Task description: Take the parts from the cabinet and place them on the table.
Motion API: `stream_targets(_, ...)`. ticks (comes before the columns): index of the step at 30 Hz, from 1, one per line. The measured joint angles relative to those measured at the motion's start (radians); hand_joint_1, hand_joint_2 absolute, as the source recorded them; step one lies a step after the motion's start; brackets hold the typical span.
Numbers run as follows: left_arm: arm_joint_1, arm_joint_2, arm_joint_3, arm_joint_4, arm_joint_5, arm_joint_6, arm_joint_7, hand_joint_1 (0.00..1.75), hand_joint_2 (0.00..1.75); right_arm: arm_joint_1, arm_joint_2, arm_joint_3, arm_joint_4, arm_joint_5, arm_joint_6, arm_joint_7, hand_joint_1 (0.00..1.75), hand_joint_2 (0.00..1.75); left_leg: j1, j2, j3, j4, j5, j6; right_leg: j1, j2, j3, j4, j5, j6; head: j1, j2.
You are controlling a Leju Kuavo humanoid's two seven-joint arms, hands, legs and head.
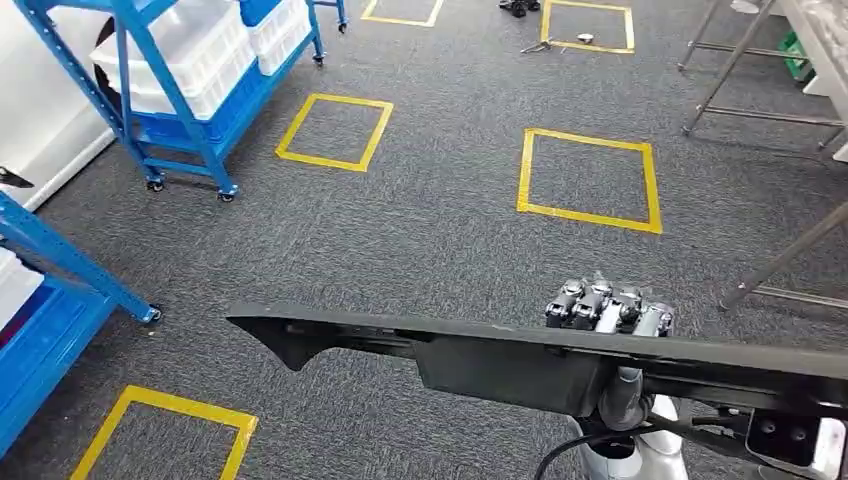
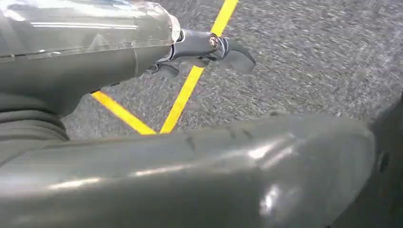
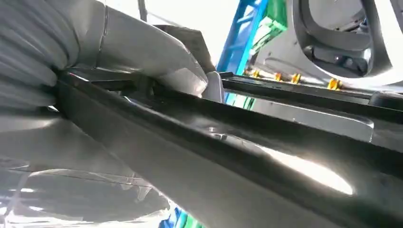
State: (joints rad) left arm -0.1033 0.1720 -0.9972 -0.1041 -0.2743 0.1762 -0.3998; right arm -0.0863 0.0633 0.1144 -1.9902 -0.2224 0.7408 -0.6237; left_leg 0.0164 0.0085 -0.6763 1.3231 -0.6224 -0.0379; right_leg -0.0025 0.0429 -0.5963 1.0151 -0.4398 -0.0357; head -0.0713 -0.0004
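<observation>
Head view, as I steer from the remote station: a long, flat black plastic trim part with a pointed end lies crosswise low in the frame, from about 8 o'clock to 4 o'clock, carried above the grey carpet floor. My right hand grips it at about 5 o'clock, silver fingers curled over its far edge; the right wrist view confirms the same part clamped under the grey thumb. My left hand hangs over the carpet and a yellow tape line; its fingers look partly curled with nothing in them, though I cannot tell the exact pose. On the floor I see 5 yellow tape squares, the nearest complete one at 2 o'clock. A blue wheeled metal rack with white plastic bins stands at 10 o'clock, and grey metal table legs at 2 o'clock.
</observation>
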Motion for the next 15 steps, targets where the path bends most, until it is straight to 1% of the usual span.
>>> stream_targets(1,0.0,0.0,0.0,0.0,0.0,0.0,-0.001,0.0,0.0,-0.001,0.0,0.0,0.0,0.0,0.0,0.0,1.75,1.75,0.0,-0.001,0.013,-0.04,0.036,0.001,0.0,0.013,0.001,0.002,-0.001,0.0,0.0,0.0)
stream_targets(2,-0.003,0.001,0.0,0.0,0.0,0.0,-0.003,0.0,0.0,-0.002,0.0,0.0,0.0,0.0,-0.001,0.0,1.75,1.75,0.001,-0.005,0.042,-0.115,0.085,0.002,-0.001,0.026,0.002,0.006,-0.003,0.002,0.0,0.0)
stream_targets(3,-0.004,0.003,0.0,0.0,0.0,0.0,-0.01,0.0,0.0,-0.005,0.0,0.0,0.0,0.0,-0.005,0.0,1.75,1.75,0.004,-0.022,0.084,-0.217,0.141,0.004,-0.001,0.039,0.002,0.011,-0.006,0.006,0.0,0.0)
stream_targets(4,-0.004,0.006,0.001,0.0,0.0,0.0,-0.016,0.0,0.0,-0.007,0.0,0.002,0.0,0.0,-0.008,0.0,1.75,1.75,0.006,-0.062,0.108,-0.281,0.155,0.008,-0.004,0.048,0.0,0.016,-0.009,0.01,0.0,0.0)
stream_targets(5,-0.004,0.008,0.002,0.001,0.0,-0.003,-0.024,0.0,0.0,-0.012,-0.001,0.008,0.002,0.0,-0.014,0.0,1.75,1.75,0.01,-0.098,0.114,-0.302,0.144,0.01,0.004,0.06,-0.009,0.028,-0.012,0.016,0.0,0.0)
stream_targets(6,-0.006,0.01,0.005,0.001,0.0,-0.003,-0.029,0.0,0.0,-0.019,-0.001,0.017,0.005,0.0,-0.021,0.0,1.75,1.75,0.005,-0.085,0.112,-0.294,0.145,0.012,-0.006,0.074,-0.016,0.025,-0.006,0.025,0.0,0.0)
stream_targets(7,-0.006,0.01,0.009,0.0,0.0,-0.004,-0.035,0.0,0.0,-0.025,-0.002,0.028,0.007,-0.004,-0.025,0.0,1.75,1.75,0.0,-0.078,0.113,-0.295,0.144,0.019,-0.01,0.082,-0.018,0.021,-0.005,0.032,0.0,0.0)
stream_targets(8,-0.01,0.011,0.013,0.001,0.001,-0.003,-0.039,0.0,0.0,-0.034,-0.003,0.042,0.01,-0.013,-0.034,0.0,1.75,1.75,-0.003,-0.067,0.114,-0.297,0.147,0.025,-0.01,0.094,-0.02,0.019,0.0,0.039,0.0,0.0)
stream_targets(9,-0.014,0.011,0.02,0.0,0.0,-0.002,-0.04,0.0,0.0,-0.045,-0.005,0.053,0.013,-0.02,-0.039,0.0,1.75,1.75,0.006,-0.056,0.117,-0.306,0.153,0.033,-0.009,0.102,-0.022,0.02,-0.001,0.046,0.0,0.0)
stream_targets(10,-0.019,0.012,0.026,0.0,0.0,0.0,-0.041,0.0,0.0,-0.056,-0.008,0.061,0.017,-0.028,-0.044,0.0,1.75,1.75,0.006,-0.042,0.122,-0.311,0.157,0.039,-0.01,0.053,-0.023,0.035,-0.008,0.046,0.0,0.0)
stream_targets(11,-0.02,0.012,0.031,0.0,0.0,0.005,-0.042,0.0,0.0,-0.073,-0.012,0.069,0.021,-0.039,-0.053,0.0,1.75,1.75,0.004,-0.032,0.124,-0.315,0.158,0.046,-0.005,0.0,-0.046,0.078,-0.038,0.05,0.0,0.0)
stream_targets(12,-0.019,0.013,0.035,0.0,0.001,0.006,-0.041,0.0,0.0,-0.087,-0.016,0.077,0.026,-0.05,-0.061,0.0,1.75,1.75,0.002,-0.02,0.124,-0.315,0.157,0.049,-0.007,-0.02,-0.081,0.146,-0.073,0.054,0.0,0.0)
stream_targets(13,-0.017,0.013,0.042,0.0,0.002,0.01,-0.041,0.0,0.0,-0.095,-0.019,0.084,0.031,-0.059,-0.068,0.0,1.75,1.75,0.0,-0.008,0.124,-0.315,0.156,0.05,-0.009,-0.03,-0.121,0.228,-0.108,0.058,0.0,0.0)
stream_targets(14,-0.014,0.013,0.048,0.0,0.002,0.012,-0.041,0.0,0.0,-0.097,-0.022,0.088,0.036,-0.063,-0.072,0.0,1.75,1.75,-0.001,0.007,0.124,-0.314,0.155,0.052,-0.012,-0.034,-0.156,0.293,-0.127,0.061,0.0,0.0)
stream_targets(15,-0.013,0.013,0.05,0.0,0.002,0.013,-0.04,0.0,0.0,-0.097,-0.026,0.092,0.04,-0.067,-0.073,0.0,1.75,1.75,-0.001,0.017,0.125,-0.314,0.153,0.051,-0.013,-0.037,-0.169,0.316,-0.125,0.064,0.0,0.0)
